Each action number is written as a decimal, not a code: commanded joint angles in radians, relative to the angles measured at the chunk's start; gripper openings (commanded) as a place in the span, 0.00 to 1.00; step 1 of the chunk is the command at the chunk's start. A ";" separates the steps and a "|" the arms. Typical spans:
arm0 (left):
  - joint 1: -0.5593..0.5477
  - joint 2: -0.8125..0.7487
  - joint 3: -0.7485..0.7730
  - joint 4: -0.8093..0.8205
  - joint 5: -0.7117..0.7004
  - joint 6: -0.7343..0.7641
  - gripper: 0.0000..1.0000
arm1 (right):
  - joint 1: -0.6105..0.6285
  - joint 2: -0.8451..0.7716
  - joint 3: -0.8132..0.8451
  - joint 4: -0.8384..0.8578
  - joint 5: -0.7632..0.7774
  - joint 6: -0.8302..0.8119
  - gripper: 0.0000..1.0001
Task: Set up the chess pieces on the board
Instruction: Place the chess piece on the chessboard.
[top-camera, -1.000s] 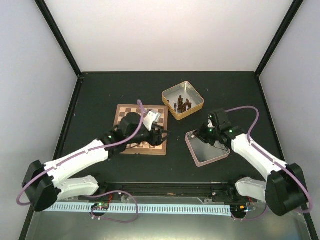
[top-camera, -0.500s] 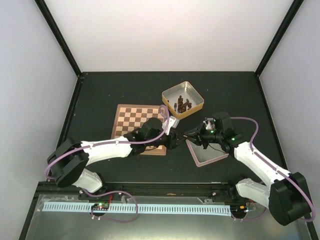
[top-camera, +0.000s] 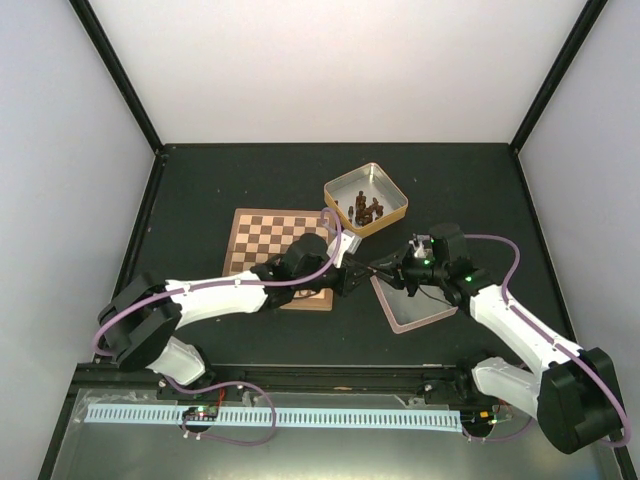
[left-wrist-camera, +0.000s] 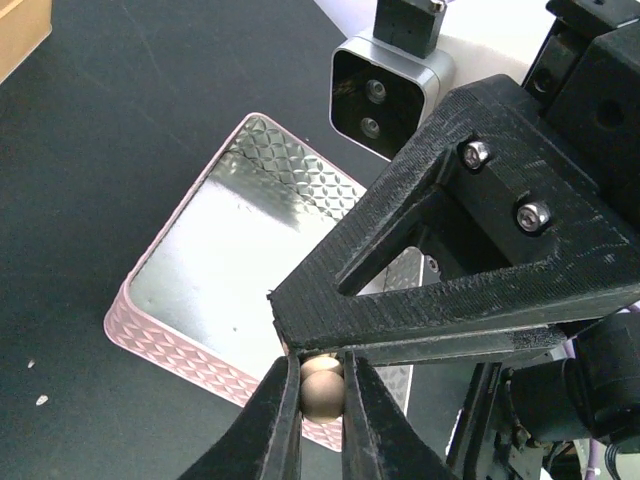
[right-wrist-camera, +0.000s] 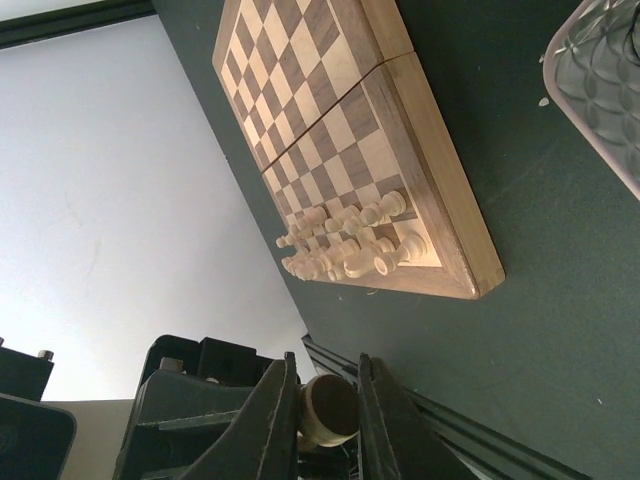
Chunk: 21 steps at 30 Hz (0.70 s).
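Hold the pale chess piece (left-wrist-camera: 322, 392) firmly in the narrow left gripper (left-wrist-camera: 320, 372) — pinched also by the closed right gripper (right-wrist-camera: 326, 385), in the air between the board (top-camera: 265, 235) and the pink tin (top-camera: 410, 315) — then open only the right one, slowly, without pulling.

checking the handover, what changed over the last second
The left end effector swung right, off the board, to the gap beside the pink tin. The right end effector came left from over that tin to meet it. Both now close on one pale chess piece. The board, the pale pieces standing on it, the pink tin and the tin of dark pieces stayed put.
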 joint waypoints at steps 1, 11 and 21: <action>-0.013 0.004 0.061 0.047 -0.002 0.016 0.02 | 0.008 -0.007 -0.002 -0.004 -0.037 -0.018 0.09; -0.004 -0.070 0.167 -0.396 -0.144 0.131 0.02 | -0.002 0.027 0.101 -0.175 0.174 -0.259 0.48; 0.177 -0.139 0.273 -0.967 -0.221 0.266 0.01 | -0.014 0.016 0.190 -0.352 0.444 -0.438 0.54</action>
